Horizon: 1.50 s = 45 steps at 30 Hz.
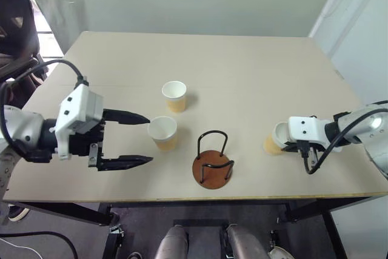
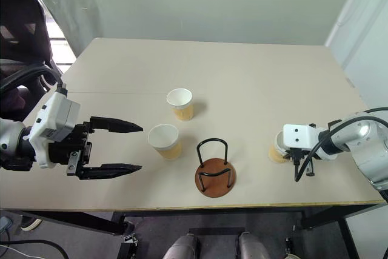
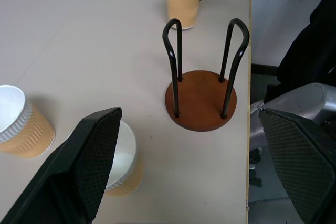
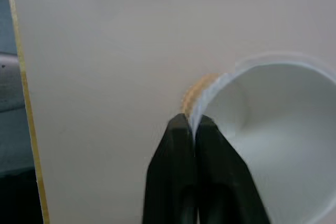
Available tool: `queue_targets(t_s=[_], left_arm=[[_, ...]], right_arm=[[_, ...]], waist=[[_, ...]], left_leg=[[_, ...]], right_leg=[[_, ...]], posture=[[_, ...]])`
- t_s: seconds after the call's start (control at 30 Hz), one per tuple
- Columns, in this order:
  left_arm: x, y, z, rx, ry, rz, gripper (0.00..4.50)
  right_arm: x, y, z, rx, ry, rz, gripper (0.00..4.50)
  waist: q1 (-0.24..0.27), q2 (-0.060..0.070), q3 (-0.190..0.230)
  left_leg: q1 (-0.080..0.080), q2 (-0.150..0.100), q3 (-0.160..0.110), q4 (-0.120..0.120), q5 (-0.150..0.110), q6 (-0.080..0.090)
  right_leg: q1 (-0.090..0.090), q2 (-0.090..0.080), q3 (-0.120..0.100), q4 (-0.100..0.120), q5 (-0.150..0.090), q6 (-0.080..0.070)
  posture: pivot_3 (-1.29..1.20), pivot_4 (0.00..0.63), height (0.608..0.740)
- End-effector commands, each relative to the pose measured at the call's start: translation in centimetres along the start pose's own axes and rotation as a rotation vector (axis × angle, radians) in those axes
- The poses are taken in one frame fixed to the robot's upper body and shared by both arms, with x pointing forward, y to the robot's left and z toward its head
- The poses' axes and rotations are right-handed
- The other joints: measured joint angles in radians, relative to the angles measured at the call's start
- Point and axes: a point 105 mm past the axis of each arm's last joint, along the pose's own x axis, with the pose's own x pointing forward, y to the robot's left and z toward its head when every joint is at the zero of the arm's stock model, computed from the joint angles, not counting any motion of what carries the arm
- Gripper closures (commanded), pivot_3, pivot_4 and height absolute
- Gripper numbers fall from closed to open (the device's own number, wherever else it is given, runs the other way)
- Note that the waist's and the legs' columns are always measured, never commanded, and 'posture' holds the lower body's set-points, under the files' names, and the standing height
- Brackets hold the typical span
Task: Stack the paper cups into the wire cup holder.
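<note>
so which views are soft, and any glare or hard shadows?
Right wrist view: soft, right gripper pinching the cup rim too close to focus. Left wrist view: fingers slightly blurred, holder sharp. Eye views: even light, faint shadows on the table, no glare.

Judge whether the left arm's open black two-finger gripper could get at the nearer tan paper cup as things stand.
Probably yes. The left gripper is open, and the nearer tan paper cup stands upright just past its fingertips. The farther cup and the black wire cup holder stand apart from it, leaving the way free.
</note>
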Motion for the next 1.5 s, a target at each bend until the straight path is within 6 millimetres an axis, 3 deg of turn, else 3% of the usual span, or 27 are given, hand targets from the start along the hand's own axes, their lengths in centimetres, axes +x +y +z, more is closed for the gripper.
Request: queue_targets(t_s=[0.03, 0.1, 0.3, 0.37, 0.5, 0.57, 0.7, 1.07, 1.5], left_arm=[[-0.3, -0.1, 0.7, 0.034, -0.003, 0.013, 0.0], [-0.3, 0.0, 0.6, 0.032, -0.002, 0.015, 0.0], [-0.3, 0.2, 0.5, 0.031, 0.001, 0.017, 0.0], [-0.2, 0.3, 0.4, 0.032, 0.0, 0.016, 0.0], [0.5, 0.6, 0.0, 0.044, 0.004, -0.005, 0.0], [0.8, 0.7, 0.1, 0.05, -0.001, -0.015, 0.0], [0.9, 0.9, 0.1, 0.054, -0.001, -0.02, 0.0], [1.0, 0.6, -0.2, 0.047, 0.012, -0.018, 0.0], [0.5, 0.3, -0.2, 0.043, 0.024, 0.006, 0.0]], right_arm=[[-1.5, -0.6, 1.3, -0.072, -0.015, -0.015, 4.48], [-2.2, -0.8, 2.2, -0.1, -0.047, -0.011, 4.48], [-7.8, -3.3, 8.4, -0.273, -0.228, -0.101, 4.48], [-9.0, -3.3, 10.7, -0.36, -0.292, -0.094, 4.48], [-8.8, -1.0, 15.1, -0.562, -0.392, 0.041, 4.48], [-8.3, 0.2, 16.1, -0.628, -0.409, 0.111, 4.48], [-7.4, 1.6, 16.1, -0.678, -0.397, 0.197, 4.48], [-4.2, 1.3, 15.1, -0.69, -0.338, 0.25, 4.48], [-3.2, 1.7, 15.5, -0.724, -0.345, 0.252, 4.48]], waist=[[-0.001, 0.0, 0.0], [-0.001, 0.0, 0.0], [-0.005, 0.001, 0.001], [-0.007, 0.001, 0.0], [-0.008, 0.001, 0.0], [-0.007, 0.001, 0.0], [-0.004, 0.001, 0.0], [-0.008, 0.001, 0.0], [-0.009, 0.001, 0.0]], left_leg=[[0.0, 0.0, 0.0, 0.0, 0.0, 0.0], [0.0, 0.0, 0.0, 0.0, 0.0, 0.0], [0.0, 0.0, 0.002, 0.0, 0.0, 0.0], [0.0, 0.0, 0.001, -0.001, 0.0, 0.0], [0.001, 0.001, 0.001, -0.002, 0.0, 0.0], [0.001, 0.001, 0.001, -0.003, 0.0, 0.0], [-0.001, 0.001, 0.0, -0.002, 0.0, 0.0], [0.0, 0.002, 0.001, -0.001, 0.0, 0.0], [0.001, 0.002, 0.001, -0.001, 0.0, 0.0]], right_leg=[[0.0, 0.0, 0.0, 0.0, 0.0, 0.0], [0.0, 0.0, 0.0, 0.0, 0.0, 0.0], [-0.001, 0.0, 0.001, 0.001, 0.0, -0.001], [-0.002, 0.001, 0.001, 0.001, -0.001, -0.002], [-0.002, 0.002, -0.001, 0.001, -0.002, -0.004], [-0.002, 0.002, -0.001, 0.002, -0.002, -0.005], [-0.002, 0.001, -0.002, 0.001, -0.003, -0.006], [-0.003, 0.001, -0.001, 0.005, -0.003, -0.007], [-0.003, 0.002, -0.001, 0.006, -0.003, -0.008]], posture=[[0.0, 0.15, 0.74], [0.0, 0.15, 0.74], [0.0, 0.15, 0.74], [0.0, 0.15, 0.74], [0.0, 0.15, 0.74], [0.0, 0.15, 0.74], [0.0, 0.15, 0.74], [0.0, 0.15, 0.74], [0.0, 0.15, 0.74]])
